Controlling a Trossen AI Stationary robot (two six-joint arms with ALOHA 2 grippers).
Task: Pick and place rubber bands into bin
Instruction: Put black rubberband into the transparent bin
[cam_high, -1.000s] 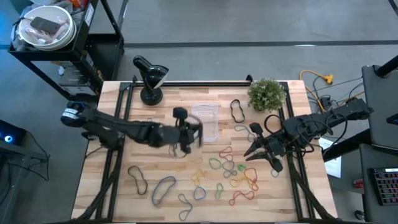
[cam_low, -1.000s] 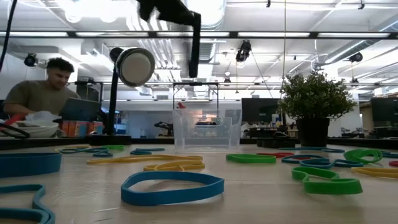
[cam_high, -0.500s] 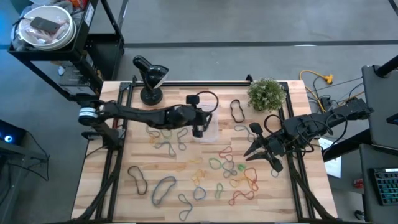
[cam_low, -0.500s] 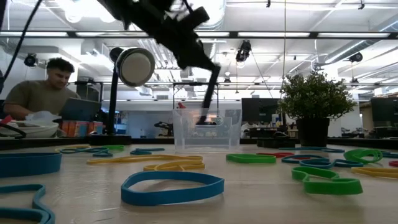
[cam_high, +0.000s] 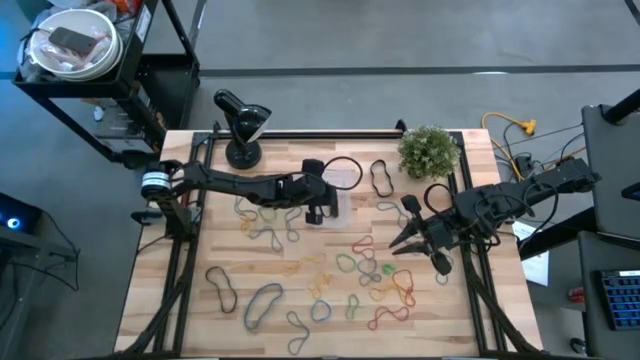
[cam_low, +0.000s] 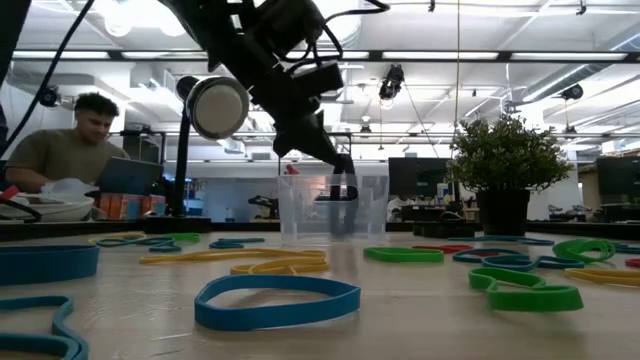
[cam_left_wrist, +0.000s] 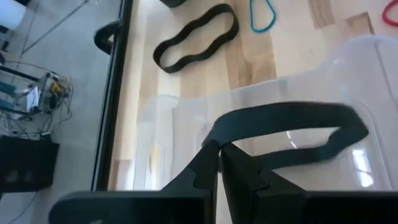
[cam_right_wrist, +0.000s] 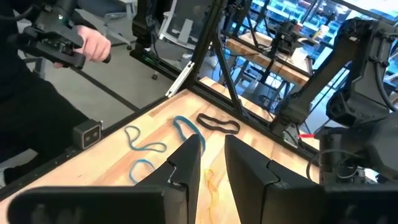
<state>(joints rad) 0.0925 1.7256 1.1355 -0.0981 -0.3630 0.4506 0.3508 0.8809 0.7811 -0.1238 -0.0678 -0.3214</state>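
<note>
My left gripper (cam_left_wrist: 219, 155) over bin (cam_left_wrist: 186, 118), jaws pinching black band (cam_left_wrist: 292, 121) so loop hangs inside for drop. Right gripper (cam_high: 408, 240) waits beside loose bands (cam_high: 365, 270), jaws parted, empty.

Black rubber band (cam_left_wrist: 292, 121), clear bin (cam_left_wrist: 180, 124)

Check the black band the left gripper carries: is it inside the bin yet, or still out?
Partly in. The left gripper is shut on the black rubber band, which hangs within the clear bin walls, still pinched, not released.
</note>
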